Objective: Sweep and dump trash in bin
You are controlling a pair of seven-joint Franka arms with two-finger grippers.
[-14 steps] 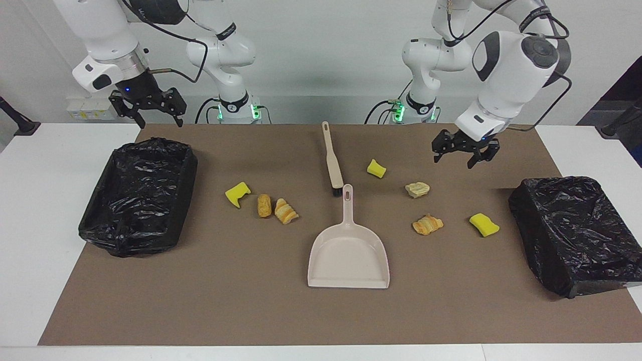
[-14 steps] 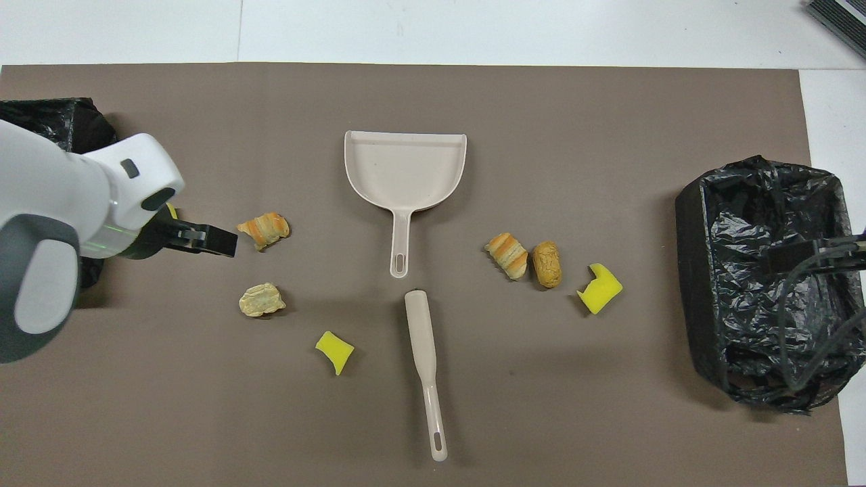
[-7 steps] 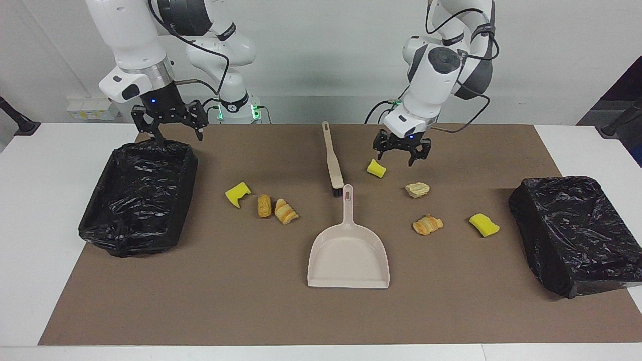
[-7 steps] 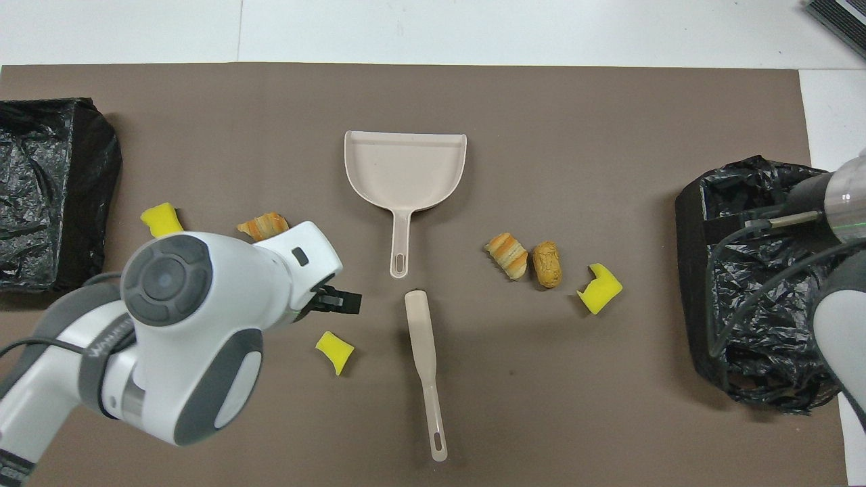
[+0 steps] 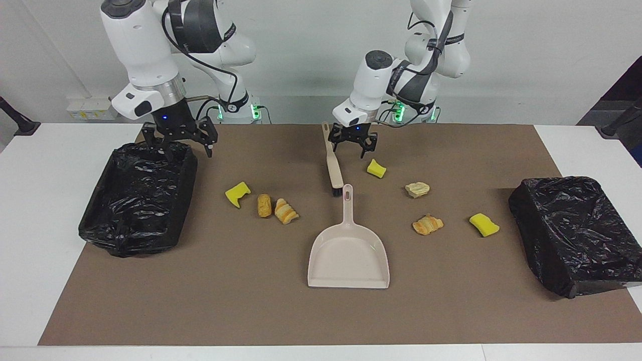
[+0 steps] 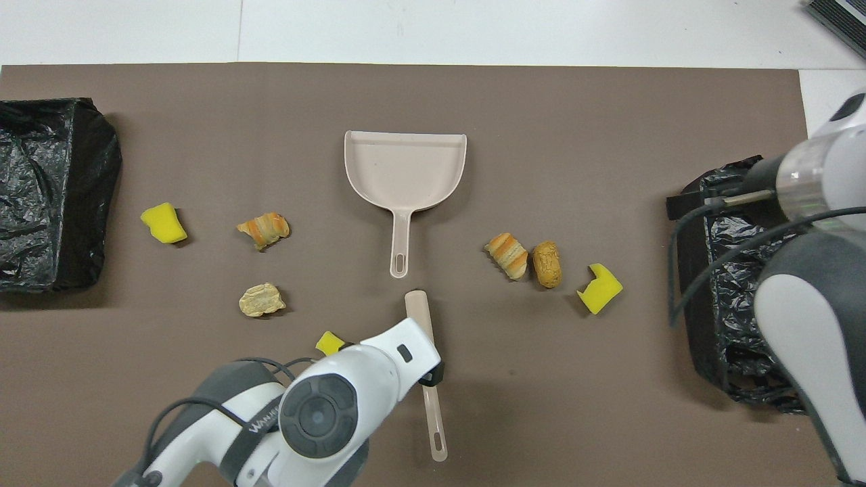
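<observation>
The trash lies on the brown mat: yellow sponge chunks (image 5: 236,193) (image 5: 376,168) (image 5: 484,224) and golden-brown bread lumps (image 5: 264,205) (image 5: 286,210) (image 5: 417,189) (image 5: 427,224). A beige dustpan (image 5: 348,250) lies mid-table with its handle toward the robots. The beige brush (image 5: 332,163) lies nearer to the robots, bristles at the dustpan handle. My left gripper (image 5: 352,148) is open and empty, low over the mat between the brush handle and a sponge chunk. My right gripper (image 5: 178,148) is open and empty over a black-bagged bin's corner away from the robots.
A second black-bagged bin (image 5: 577,230) stands at the left arm's end of the table. In the overhead view the left arm's wrist (image 6: 338,406) covers part of the brush (image 6: 435,419) and of one sponge chunk (image 6: 329,343). The brown mat (image 5: 200,301) covers most of the white table.
My left gripper has swung from near the bin at its own end across to the brush handle and come lower. My right gripper has moved toward the table's middle, over its bin's corner. Nothing on the mat has moved.
</observation>
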